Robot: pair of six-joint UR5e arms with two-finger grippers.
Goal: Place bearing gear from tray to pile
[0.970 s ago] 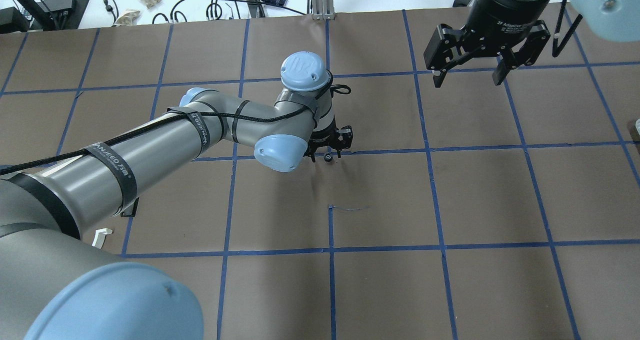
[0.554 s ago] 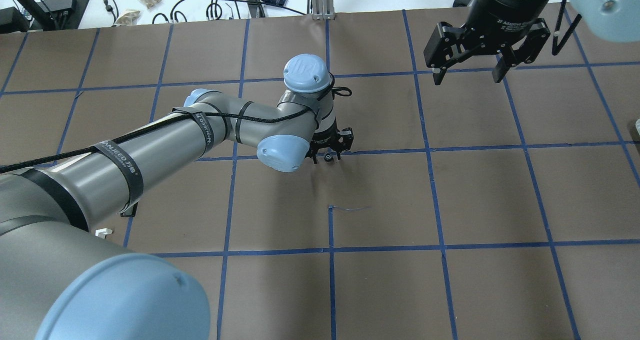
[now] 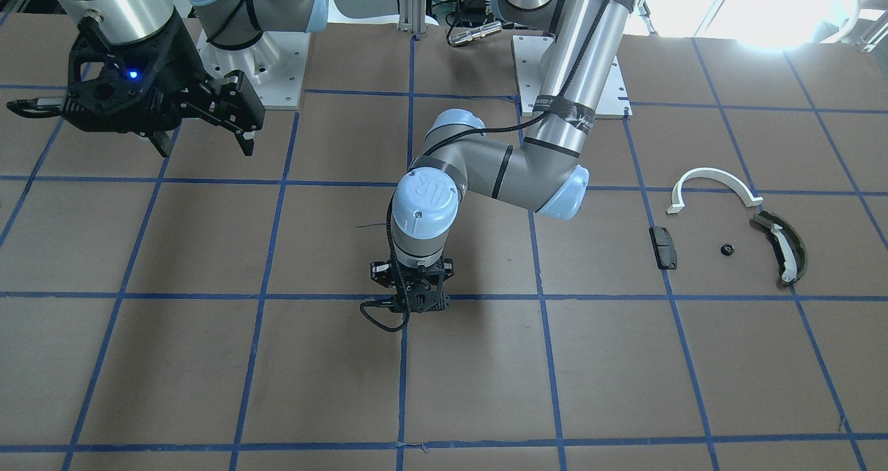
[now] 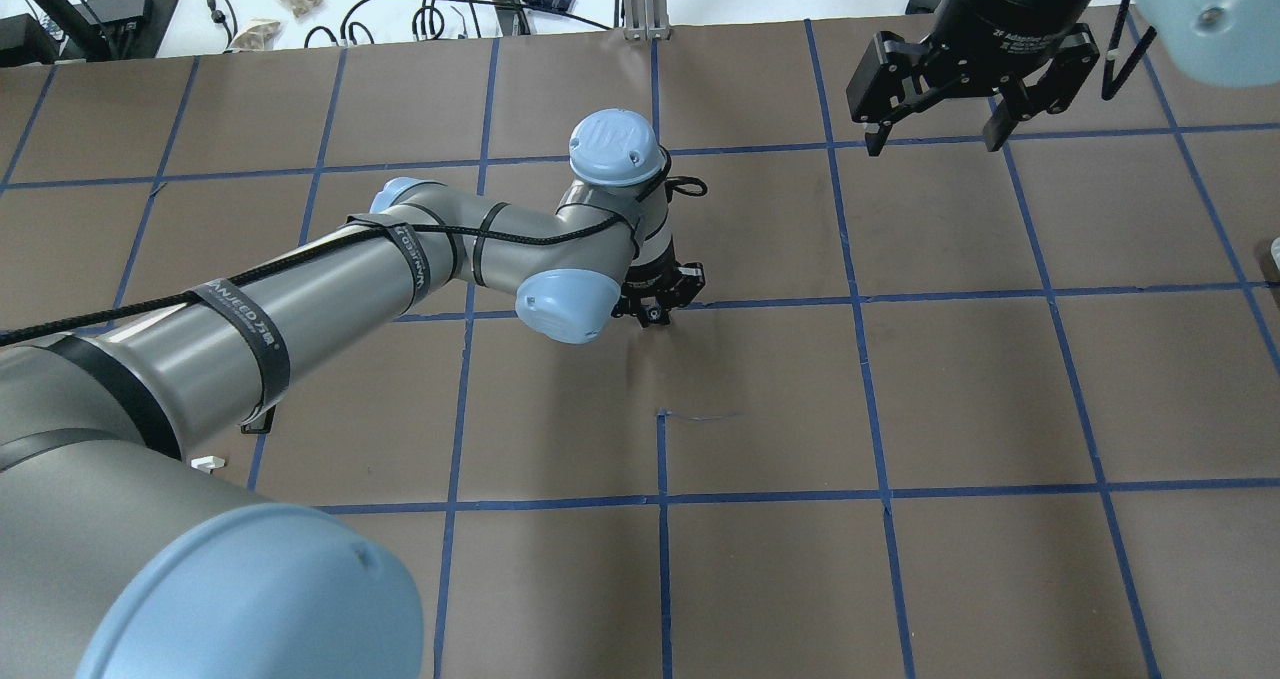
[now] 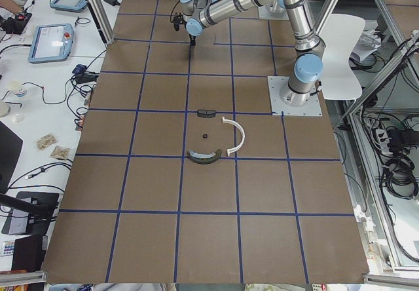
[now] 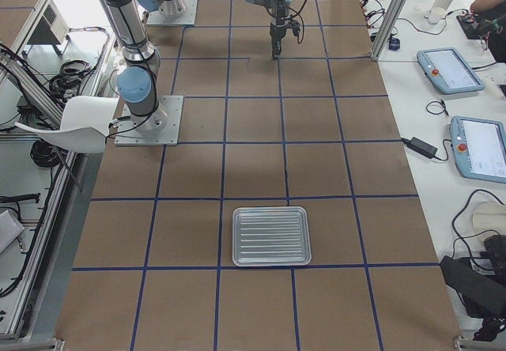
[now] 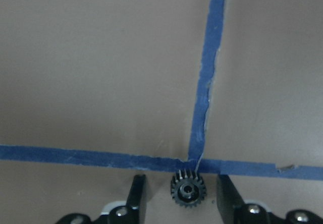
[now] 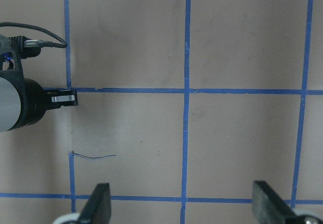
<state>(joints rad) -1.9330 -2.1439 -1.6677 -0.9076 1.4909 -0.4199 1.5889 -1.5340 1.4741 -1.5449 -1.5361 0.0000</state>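
The bearing gear [image 7: 188, 188], small, black and toothed, lies flat on the brown table at a blue tape crossing. My left gripper [image 7: 181, 196] is low over it. Its fingers [image 7: 136, 196] stand on either side of the gear with gaps showing, but it is closing. The same gripper shows in the overhead view [image 4: 656, 309] and the front view [image 3: 411, 308]. The pile sits far off: a white half-ring arc [image 3: 714, 178], a black block [image 3: 662, 247], an olive curved piece [image 3: 780, 247] and a small black part [image 3: 726, 250]. My right gripper [image 4: 935, 144] hangs open and empty.
A ribbed metal tray [image 6: 271, 235] lies far down the table on my right side, with nothing showing in it. The left arm's elbow [image 4: 560, 304] is raised high, away from the gripper. Cables and tablets [image 6: 451, 70] lie on the white bench past the table's far edge.
My left gripper has come down so that its fingers now straddle the gear, which has not moved. The right gripper has drifted slightly toward the table's far edge.
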